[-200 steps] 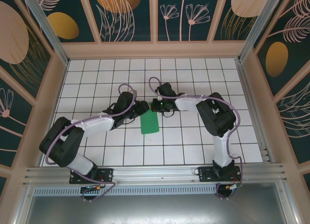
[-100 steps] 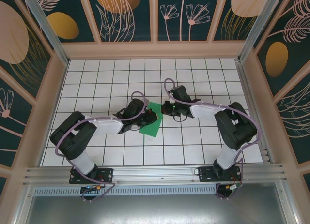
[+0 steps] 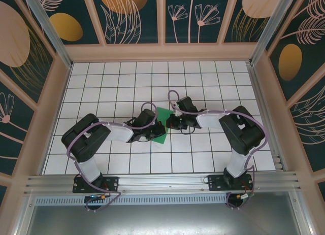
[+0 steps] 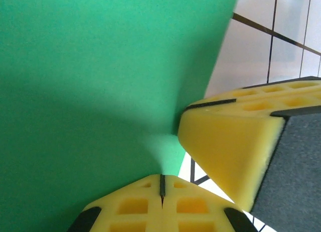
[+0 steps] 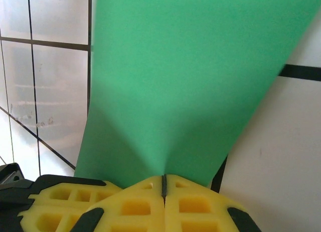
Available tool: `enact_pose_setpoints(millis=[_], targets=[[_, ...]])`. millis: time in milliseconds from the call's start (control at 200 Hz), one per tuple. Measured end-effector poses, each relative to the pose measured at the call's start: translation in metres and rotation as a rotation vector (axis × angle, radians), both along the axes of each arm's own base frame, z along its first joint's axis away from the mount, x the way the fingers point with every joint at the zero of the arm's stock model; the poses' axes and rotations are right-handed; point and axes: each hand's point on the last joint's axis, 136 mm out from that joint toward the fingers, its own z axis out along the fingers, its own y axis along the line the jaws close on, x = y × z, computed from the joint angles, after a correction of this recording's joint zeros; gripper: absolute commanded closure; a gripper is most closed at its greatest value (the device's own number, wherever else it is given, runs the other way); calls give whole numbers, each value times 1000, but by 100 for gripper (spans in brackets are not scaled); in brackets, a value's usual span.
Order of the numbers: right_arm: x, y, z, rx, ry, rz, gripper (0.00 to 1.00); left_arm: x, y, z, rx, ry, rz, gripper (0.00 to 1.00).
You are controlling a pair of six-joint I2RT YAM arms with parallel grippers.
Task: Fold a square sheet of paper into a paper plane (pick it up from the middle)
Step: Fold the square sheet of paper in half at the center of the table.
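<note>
the square sheet of paper (image 3: 162,118) is out near the middle of the white tiled table (image 3: 101,82), caught between the 2 arms. the left gripper (image 4: 162,189) has its yellow jaws pressed together on 1 edge of the green sheet, pinching it, and the paper puckers into a shallow fold at that grip. the right gripper (image 5: 163,184) is clamped on the sheet too, from the other side, the paper fanning away from its tips. the 2 grippers sit just beside each other.
</note>
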Motion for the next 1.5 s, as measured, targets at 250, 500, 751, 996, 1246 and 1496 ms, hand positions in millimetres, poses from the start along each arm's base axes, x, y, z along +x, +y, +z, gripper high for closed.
enact_pose_setpoints(millis=[250,500,751,996,1246,1496], targets=[[2,1,-6,-16,-1,12,100,0,0,-1,3,2,1,100],[7,0,-7,-21,4,22,100,0,1,-2,16,14,3,100],[16,-3,-9,27,68,46,100,1,1,-3,19,13,5,100],[54,-16,-8,64,73,11,100,1,1,-3,15,9,6,100],[114,-41,-5,4,-26,-85,100,1,0,-3,12,6,5,100],[129,-65,5,-93,-106,-172,99,4,-2,2,39,20,-4,80]])
